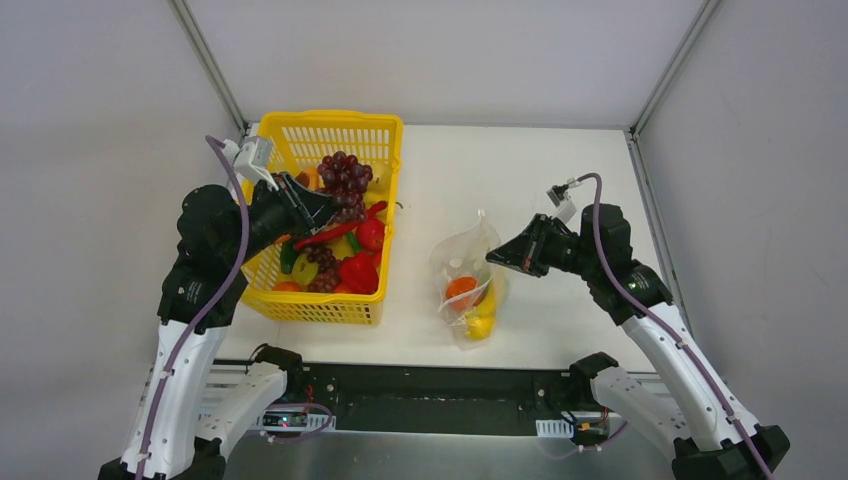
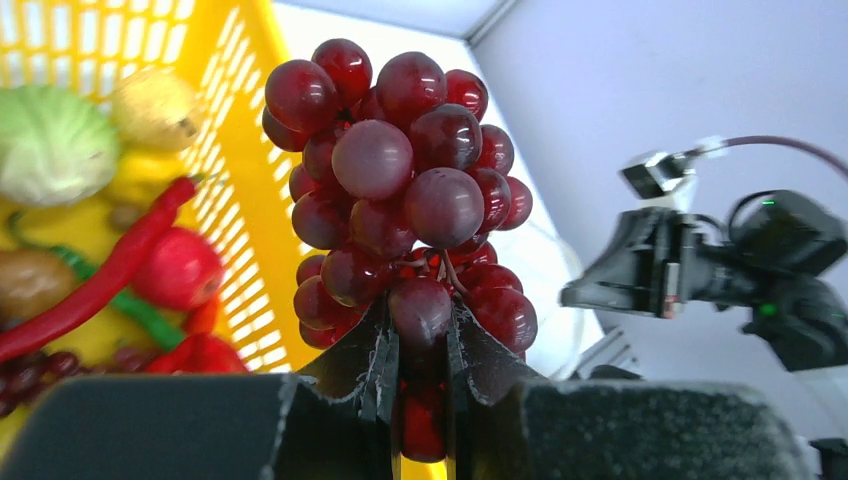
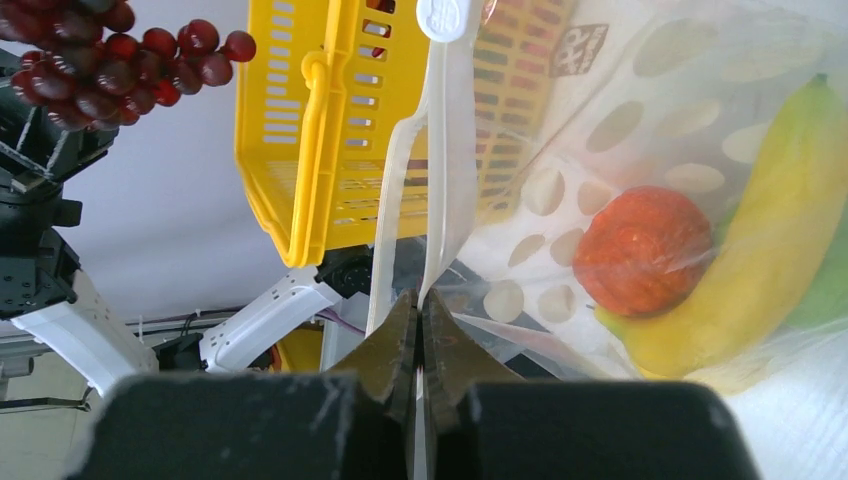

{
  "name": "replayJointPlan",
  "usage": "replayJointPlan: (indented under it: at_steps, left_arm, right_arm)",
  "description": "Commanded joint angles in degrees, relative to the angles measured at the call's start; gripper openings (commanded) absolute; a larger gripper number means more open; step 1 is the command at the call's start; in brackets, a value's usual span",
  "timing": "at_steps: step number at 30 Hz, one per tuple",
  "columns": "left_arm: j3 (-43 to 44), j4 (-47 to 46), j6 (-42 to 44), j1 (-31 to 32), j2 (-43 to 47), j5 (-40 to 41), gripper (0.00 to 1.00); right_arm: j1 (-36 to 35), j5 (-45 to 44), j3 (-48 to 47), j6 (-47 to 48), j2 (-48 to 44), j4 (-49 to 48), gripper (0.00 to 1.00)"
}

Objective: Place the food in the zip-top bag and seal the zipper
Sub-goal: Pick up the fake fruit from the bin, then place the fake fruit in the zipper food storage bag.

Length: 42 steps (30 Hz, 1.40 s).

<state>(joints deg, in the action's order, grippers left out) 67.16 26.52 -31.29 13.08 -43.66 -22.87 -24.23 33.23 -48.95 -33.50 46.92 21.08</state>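
L hand [image 2: 420, 330] is pinching a dark red grape bunch [image 2: 400, 170] at its lower end, fingers closed on a grape or two and the stem; the bunch stands up past the fingertips, and from overhead it sits over the far right part of the yellow basket [image 1: 330, 118]. Other food is in the basket: a long red chili [image 1: 340, 232], a red pepper [image 1: 358, 272], a round red piece [image 1: 371, 233], a second, smaller clump of grapes [image 1: 322, 270]; the L wrist cam also shows a pale green cabbage [image 2: 50, 140] and a yellowish lumpy piece [image 2: 155, 105] deeper in. Basket is on the L half of the white counter [image 1: 560, 180].

R hand [image 3: 420, 320] has its fingers pressed together on the mouth edge of the clear dotted bag [image 3: 620, 130], gripping the whitish zipper strip [image 3: 440, 150] low down (a small white tab sits at the strip's far end); the other lip of the mouth bows away to the L of it, so the mouth gapes. The bag is R of the basket and apart from it, its upper part held up, its lower part resting on the counter towards the near edge. Inside, at the low end: an orange piece [image 3: 640, 250] touching a banana [image 3: 760, 240], w/ sth green [image 3: 825, 290] just behind the banana, too cut off to name.
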Motion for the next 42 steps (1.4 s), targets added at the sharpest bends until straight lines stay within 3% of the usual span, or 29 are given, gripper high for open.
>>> replayJointPlan:
  at_steps: [1,8,19,30,38,42]
  left_arm:
    - [1.09,-12.96,-7.20,2.10,0.04,-7.00,0.00]
    - [4.20,-13.68,-5.13,14.72,-4.66,-2.58,0.00]
    - [2.32,-25.67,-9.12,25.83,-11.46,-0.61,0.00]
    - [-4.97,-34.74,-11.59,32.29,-18.49,2.23,0.00]
    - [-5.85,-34.10,-10.84,34.83,-23.39,2.42,0.00]
    - [-5.06,-29.09,-7.54,35.21,-23.15,2.91,0.00]
  right_arm:
    - [0.10,-0.50,1.93,-5.99,-1.97,-9.67,0.01]
    - [0.14,-3.90,3.10,-7.12,-1.69,-9.99,0.01]
    - [0.11,-4.22,4.70,-7.91,-2.44,-10.61,0.00]
    - [0.08,-6.31,4.56,-8.46,-3.18,-11.29,0.01]
    - [0.07,-8.07,4.60,-8.26,-4.65,-10.30,0.01]
    - [0.10,-9.33,4.69,-8.17,-4.86,-9.81,0.01]
